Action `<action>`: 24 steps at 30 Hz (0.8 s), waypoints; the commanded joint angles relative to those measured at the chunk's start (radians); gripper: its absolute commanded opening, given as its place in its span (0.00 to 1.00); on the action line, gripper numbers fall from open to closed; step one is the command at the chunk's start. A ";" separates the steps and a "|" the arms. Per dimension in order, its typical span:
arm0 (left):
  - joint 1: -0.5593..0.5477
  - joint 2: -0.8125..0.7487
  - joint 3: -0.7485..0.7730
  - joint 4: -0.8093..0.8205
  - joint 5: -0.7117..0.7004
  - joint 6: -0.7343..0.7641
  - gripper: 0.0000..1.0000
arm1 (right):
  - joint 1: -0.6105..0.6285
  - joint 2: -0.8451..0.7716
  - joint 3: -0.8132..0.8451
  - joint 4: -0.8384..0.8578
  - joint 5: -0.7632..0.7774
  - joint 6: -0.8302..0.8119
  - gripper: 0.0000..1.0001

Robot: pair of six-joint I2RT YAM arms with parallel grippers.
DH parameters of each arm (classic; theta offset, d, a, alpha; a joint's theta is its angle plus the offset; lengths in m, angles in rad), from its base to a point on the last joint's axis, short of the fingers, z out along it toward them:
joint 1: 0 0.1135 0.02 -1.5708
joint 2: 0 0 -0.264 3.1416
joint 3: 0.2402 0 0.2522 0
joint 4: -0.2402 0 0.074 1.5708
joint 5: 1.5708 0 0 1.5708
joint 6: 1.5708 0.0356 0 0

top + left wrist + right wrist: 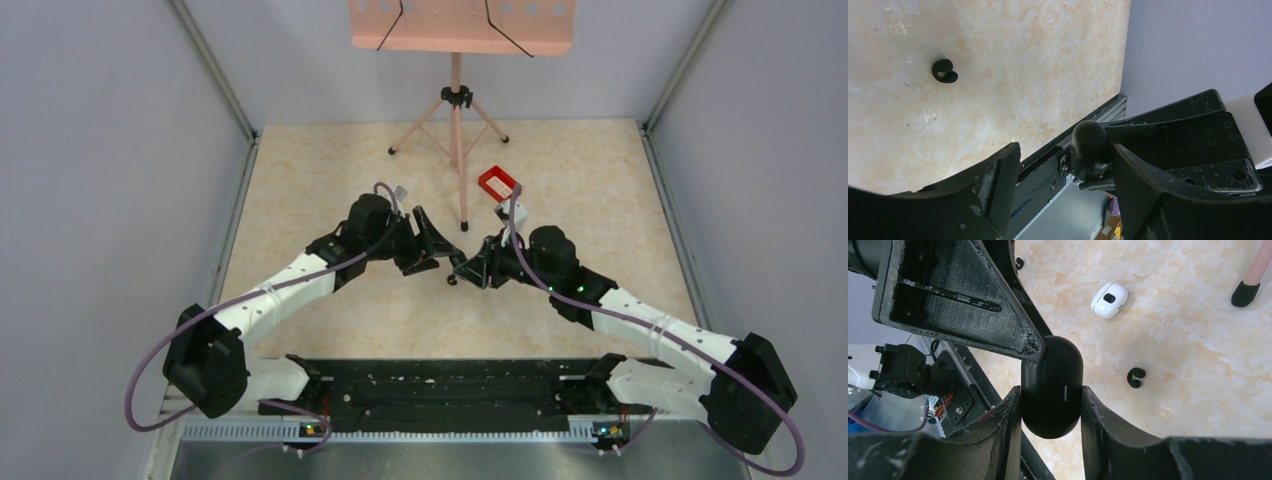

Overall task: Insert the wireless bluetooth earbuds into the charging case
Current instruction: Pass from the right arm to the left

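My left gripper stands wide open and holds nothing; one finger touches the top end of the charging case. My right gripper is clamped on the case's two sides, above the table. An earbud lies loose on the table to the right of the case. A small white object lies farther from the case.

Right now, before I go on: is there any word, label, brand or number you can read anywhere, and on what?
No readable word, number or brand shows in any view.
On the black case: only a short pale line, no letters.
On the white pod: a black square, no text.
On the red frame: too small to tell whether it bears any print.
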 commanded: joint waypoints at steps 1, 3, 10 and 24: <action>-0.026 0.025 0.050 0.044 -0.014 -0.023 0.69 | -0.005 -0.005 0.015 0.032 -0.010 -0.013 0.13; -0.036 0.039 0.052 0.052 -0.004 -0.024 0.63 | -0.004 -0.002 0.018 0.028 -0.011 -0.017 0.13; -0.046 0.065 0.062 0.089 0.034 -0.037 0.55 | -0.004 0.007 0.040 -0.002 0.012 -0.026 0.13; -0.028 0.065 0.055 0.199 0.170 0.029 0.00 | -0.015 0.068 0.204 -0.290 0.125 -0.021 0.73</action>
